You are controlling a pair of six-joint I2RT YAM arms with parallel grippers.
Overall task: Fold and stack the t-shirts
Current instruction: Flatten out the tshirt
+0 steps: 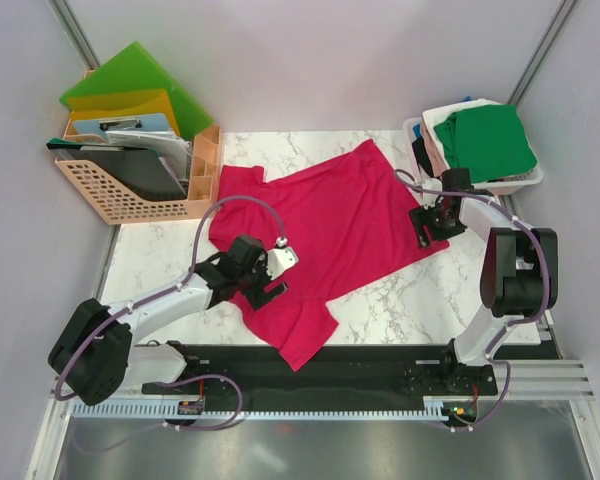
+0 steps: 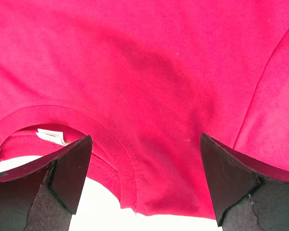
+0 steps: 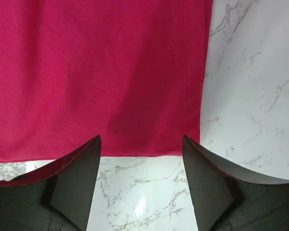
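A crimson-pink t-shirt lies spread flat and slantwise across the middle of the marble counter. Its hem points toward the far right, one sleeve reaches to the near edge and the other lies close to the peach file rack on the left.

The left gripper hangs over the neck end of the shirt with its jaws spread wide and nothing between them. From the left wrist the left gripper frames the ribbed collar, which curves past the left finger. A small white label shows inside the neck opening, and bare counter shows below the cloth.

The right gripper sits at the hem's near-right corner, also released – its jaws stand apart and grasp nothing. In the right wrist view the right gripper hovers just short of the shirt's straight edge, with the stitched hem running up between the jaws and white marble to the right.

At the far right corner a white basket holds more clothes – a green shirt on top, with white cloth beside it. The file rack carries a green folder and a yellow folder, both standing tilted.
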